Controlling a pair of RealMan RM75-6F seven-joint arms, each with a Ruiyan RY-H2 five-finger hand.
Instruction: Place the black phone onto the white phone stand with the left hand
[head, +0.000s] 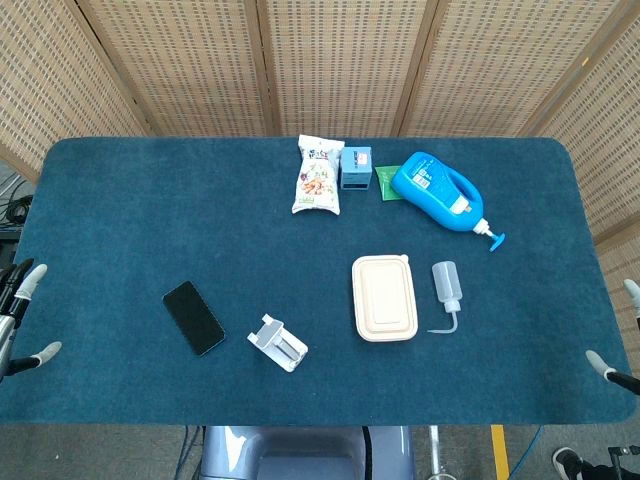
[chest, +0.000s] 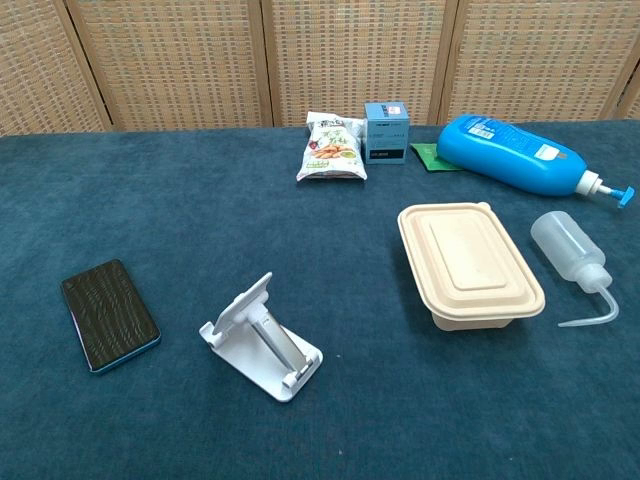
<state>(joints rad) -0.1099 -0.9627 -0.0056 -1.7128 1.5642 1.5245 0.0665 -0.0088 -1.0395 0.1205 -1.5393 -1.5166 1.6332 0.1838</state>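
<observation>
The black phone (head: 193, 317) lies flat on the blue tablecloth at the front left, also in the chest view (chest: 109, 315). Just to its right stands the white phone stand (head: 278, 343), unfolded with nothing on it (chest: 262, 338). My left hand (head: 14, 300) shows only at the left edge of the head view, well left of the phone, its fingertips (head: 35, 272) spread and holding nothing. At the right edge, my right hand (head: 615, 372) also has its fingers apart and holds nothing. The chest view shows neither hand.
A beige lidded lunch box (head: 385, 297) and a clear squeeze bottle (head: 447, 285) sit right of the stand. At the back are a snack bag (head: 318, 175), a small blue box (head: 356, 168), a green packet (head: 388, 183) and a blue pump bottle (head: 437, 192).
</observation>
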